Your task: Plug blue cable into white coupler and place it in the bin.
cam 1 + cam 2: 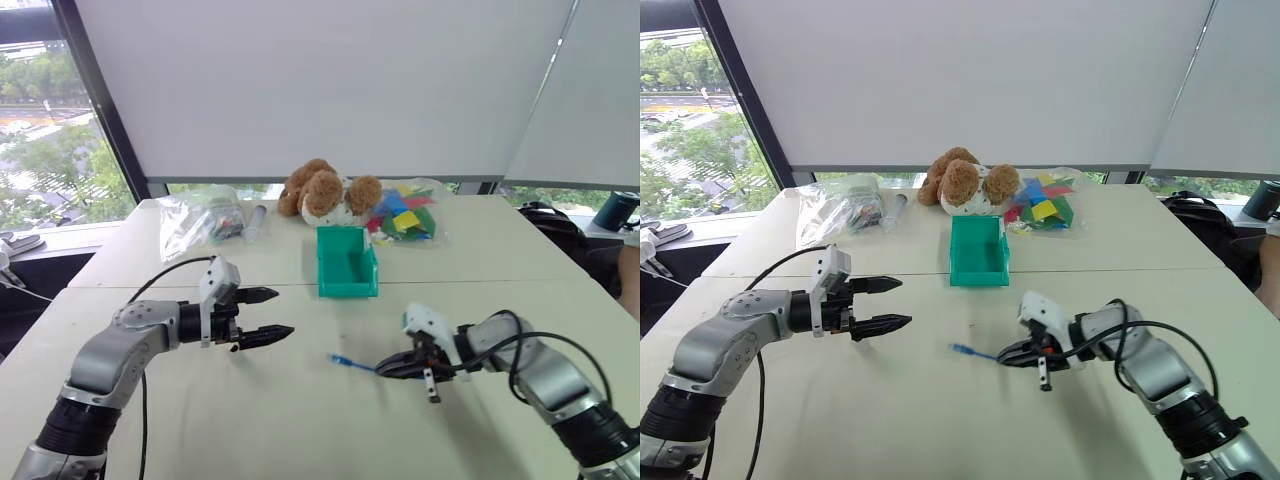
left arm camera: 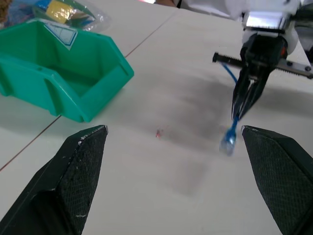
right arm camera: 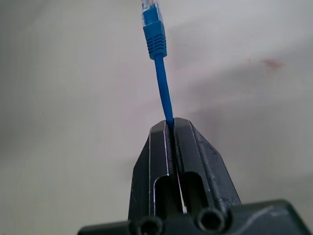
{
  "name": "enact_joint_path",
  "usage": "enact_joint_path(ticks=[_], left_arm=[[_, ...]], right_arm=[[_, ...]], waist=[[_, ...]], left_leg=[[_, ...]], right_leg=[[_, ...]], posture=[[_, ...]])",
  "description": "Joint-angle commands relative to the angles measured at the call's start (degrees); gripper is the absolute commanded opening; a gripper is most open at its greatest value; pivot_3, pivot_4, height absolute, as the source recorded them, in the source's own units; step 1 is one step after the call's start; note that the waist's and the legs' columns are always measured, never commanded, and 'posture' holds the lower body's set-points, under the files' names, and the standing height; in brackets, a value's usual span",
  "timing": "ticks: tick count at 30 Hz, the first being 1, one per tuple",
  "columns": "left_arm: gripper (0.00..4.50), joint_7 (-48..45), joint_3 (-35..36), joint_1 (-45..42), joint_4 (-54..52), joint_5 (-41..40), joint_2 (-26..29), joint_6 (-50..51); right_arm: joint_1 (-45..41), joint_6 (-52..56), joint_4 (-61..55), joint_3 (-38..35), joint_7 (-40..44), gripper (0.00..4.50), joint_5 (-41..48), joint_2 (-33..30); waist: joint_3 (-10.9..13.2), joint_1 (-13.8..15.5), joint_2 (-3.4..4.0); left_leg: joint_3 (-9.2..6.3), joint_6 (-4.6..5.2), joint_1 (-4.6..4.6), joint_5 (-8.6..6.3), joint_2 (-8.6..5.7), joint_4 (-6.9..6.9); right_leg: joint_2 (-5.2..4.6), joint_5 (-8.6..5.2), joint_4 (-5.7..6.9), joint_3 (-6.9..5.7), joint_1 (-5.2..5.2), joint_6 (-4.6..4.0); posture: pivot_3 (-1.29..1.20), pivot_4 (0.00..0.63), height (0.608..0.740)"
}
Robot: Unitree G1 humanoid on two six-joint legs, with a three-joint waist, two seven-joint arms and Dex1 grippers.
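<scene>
My right gripper is low over the table, shut on the blue cable. A short length of cable ends in a blue-booted clear plug that sticks out past the fingertips towards my left gripper. That left gripper hovers above the table to the left, pointing right, open and empty. The teal bin stands upright farther back, between the two grippers, and looks empty. In the left wrist view the bin lies ahead beside the right gripper and its cable. The white coupler is out of view.
A brown teddy bear sits behind the bin. A clear bag of coloured pieces lies to its right and another clear bag to its left. A dark bag rests off the table's right edge.
</scene>
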Motion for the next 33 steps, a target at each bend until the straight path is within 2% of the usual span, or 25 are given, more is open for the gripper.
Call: enact_joint_path(ticks=[1, 5, 8, 11, 15, 24, 33], left_arm=[[4.50, -0.68, -0.81, -0.97, -1.48, 0.81, -0.37, -1.35], [4.50, -2.57, -4.83, 0.21, -1.92, 5.06, -0.48, -5.69], [4.50, -5.61, -9.00, -0.52, 0.97, 9.45, -1.14, -11.54], [4.50, -8.67, -12.60, -2.03, 4.85, 13.29, -1.98, -17.34], [4.50, -11.90, -16.16, -4.24, 11.83, 17.79, -4.38, -25.52], [4.50, -17.45, -19.18, -9.15, 29.66, 22.05, -10.88, -35.53], [4.50, -19.15, -19.92, -10.16, 38.19, 26.20, -12.62, -41.08]], right_arm=[[-3.49, -1.92, 3.82, 3.48, 0.06, 0.01, -2.93, 3.00], [-7.09, -4.97, 11.46, 7.51, -0.51, 0.01, -7.63, 6.38], [-8.27, -4.61, 11.81, 7.13, 0.06, 0.90, -7.57, 6.85], [-8.26, -4.14, 9.95, 6.30, 0.23, 2.45, -7.73, 5.69], [-5.23, -1.13, 1.60, 1.94, -1.25, 4.46, -5.71, 2.56], [8.50, 10.50, -19.95, -10.06, -7.10, 4.46, 0.09, -5.03], [12.01, 15.97, -25.69, -13.32, -13.09, 4.46, 2.24, -5.40]], waist=[[0.00, -0.11, 0.00], [0.00, -0.38, 0.00], [-0.03, -0.38, -0.04], [-0.03, -0.29, -0.04], [-0.02, 0.17, -0.03], [-0.03, 1.04, -0.03], [-0.03, 0.97, -0.04]], left_leg=[[0.00, 0.00, -0.03, 0.00, -0.01, 0.01], [-0.01, 0.00, -0.03, 0.00, 0.00, 0.00], [0.00, 0.00, 0.00, 0.00, 0.01, 0.00], [0.00, 0.00, 0.01, 0.00, 0.01, 0.00], [0.00, 0.00, -0.05, 0.00, -0.01, 0.01], [-0.01, 0.01, -0.47, 0.00, -0.01, 0.12], [-0.02, 0.01, -0.48, 0.00, 0.02, 0.15]], right_leg=[[0.00, 0.00, -0.01, 0.00, -0.01, 0.00], [0.02, 0.01, 0.02, 0.00, -0.05, 0.02], [0.05, 0.01, 0.03, 0.00, -0.02, 0.01], [0.06, 0.01, 0.05, -0.01, -0.03, 0.01], [0.03, 0.01, 0.03, -0.01, -0.05, 0.00], [0.03, 0.02, 0.06, -0.03, -0.45, 0.02], [0.06, 0.02, 0.06, -0.02, -0.46, 0.02]], posture=[[0.00, 0.150, 0.740], [0.00, 0.150, 0.740], [0.00, 0.150, 0.740], [0.00, 0.150, 0.740], [0.00, 0.150, 0.740], [0.00, 0.150, 0.740], [0.00, 0.150, 0.740]])
